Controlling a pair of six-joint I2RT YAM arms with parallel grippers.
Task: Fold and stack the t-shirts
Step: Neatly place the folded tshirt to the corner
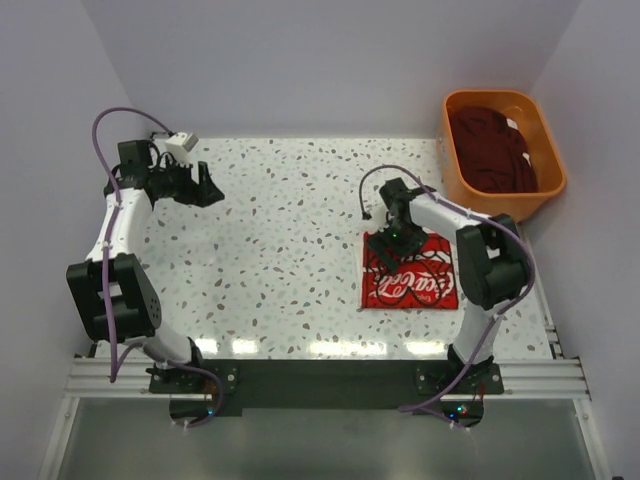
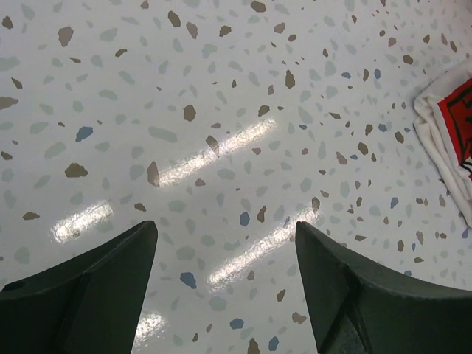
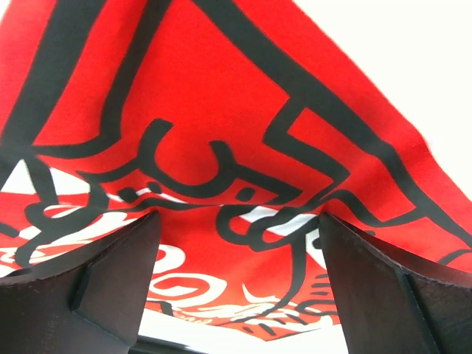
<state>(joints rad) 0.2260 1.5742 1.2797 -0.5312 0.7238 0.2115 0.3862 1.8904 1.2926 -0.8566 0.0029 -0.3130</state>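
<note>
**Q:** Where did the t-shirts lie?
**A:** The folded red t-shirt (image 1: 415, 285) lay on the right of the speckled table (image 1: 280, 250). The maroon t-shirt (image 1: 492, 150) sat in the orange tub (image 1: 490, 95).
**Q:** And the claws?
**A:** The right gripper (image 1: 386, 248) was spread, directly over the red t-shirt. The left gripper (image 1: 208, 188) was spread too, over the tabletop, well apart.

Overhead camera looks down over the desk (image 1: 290, 230) from its near edge; all views (right wrist closest) share the red t-shirt (image 1: 415, 285).
</note>
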